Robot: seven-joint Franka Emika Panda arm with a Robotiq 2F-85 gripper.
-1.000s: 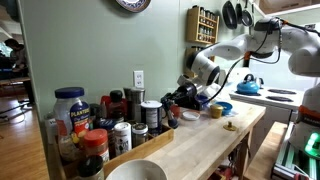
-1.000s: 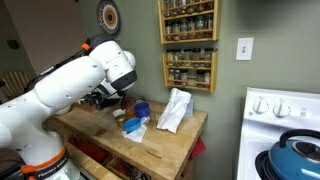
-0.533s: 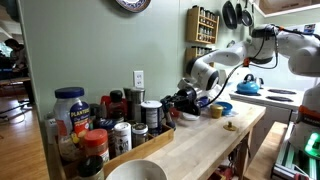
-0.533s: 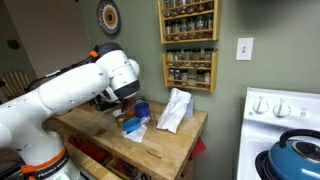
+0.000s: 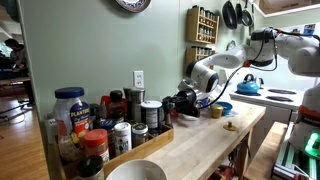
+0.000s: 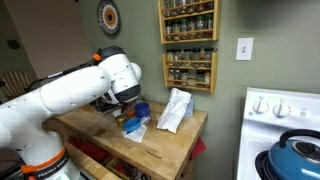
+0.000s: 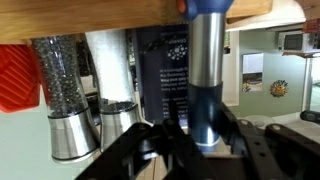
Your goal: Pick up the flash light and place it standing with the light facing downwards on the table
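In the wrist view, which stands upside down, the flash light [image 7: 206,70] is a dark upright cylinder between my gripper's [image 7: 204,140] two black fingers. The fingers are opening on both its sides. Its far end, tinted blue, reaches the pale wooden table [image 7: 90,20]; I cannot tell whether it touches. In an exterior view the gripper [image 5: 185,99] hangs low over the table [image 5: 205,140] among the jars. In an exterior view the arm [image 6: 85,90] hides the gripper and the flash light above the table [image 6: 165,140].
A pepper mill [image 7: 55,95] and a salt mill [image 7: 110,90] stand just beside the flash light. Jars and bottles [image 5: 110,120] crowd the wall side. A blue bowl [image 5: 221,107], a white crumpled bag [image 6: 175,110] and the stove with a blue kettle [image 6: 300,155] lie further along.
The arm has shifted slightly and settled lower over the table near the jars. The gripper stays in about the same place.
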